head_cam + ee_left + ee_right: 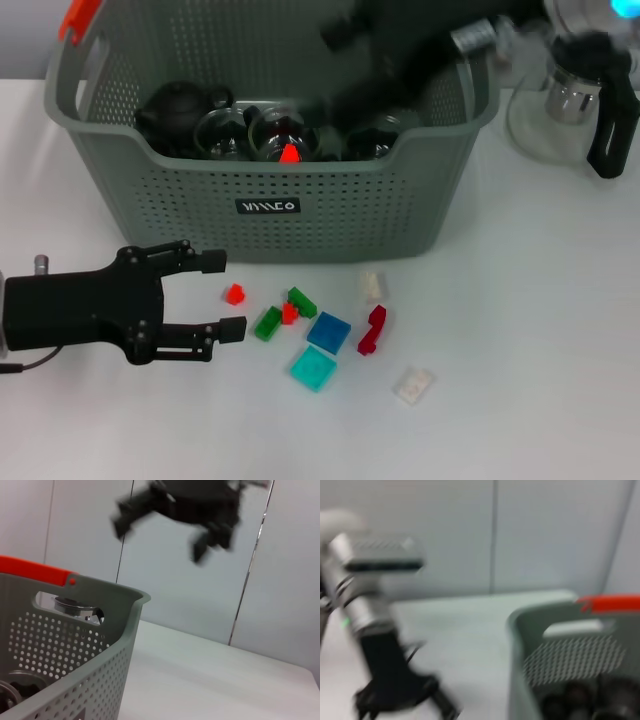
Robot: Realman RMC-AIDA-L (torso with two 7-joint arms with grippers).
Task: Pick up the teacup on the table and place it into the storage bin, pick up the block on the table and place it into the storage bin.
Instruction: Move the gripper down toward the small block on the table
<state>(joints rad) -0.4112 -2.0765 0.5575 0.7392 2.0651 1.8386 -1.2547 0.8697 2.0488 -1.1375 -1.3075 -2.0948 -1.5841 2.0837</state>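
Observation:
The storage bin (270, 215) stands at the back centre of the table, and its wall (100, 650) also fills the lower left of the left wrist view. Inside it lie glass teacups (280, 135) and a dark teapot (180, 105). Small blocks are scattered on the table in front of it; the nearest to me is a clear block. My left gripper (222, 295) is open, well above the table at the front left, its fingertips higher than a red block without touching it. My right gripper (350, 100) is a blur above the bin's right half.
Other loose blocks include green (268, 322), blue (328, 331), teal (313, 368), dark red (372, 329) and clear (413, 384) ones. A glass kettle with a black handle (585, 95) stands right of the bin. Orange handle ends (78, 18) rise from the bin's rim.

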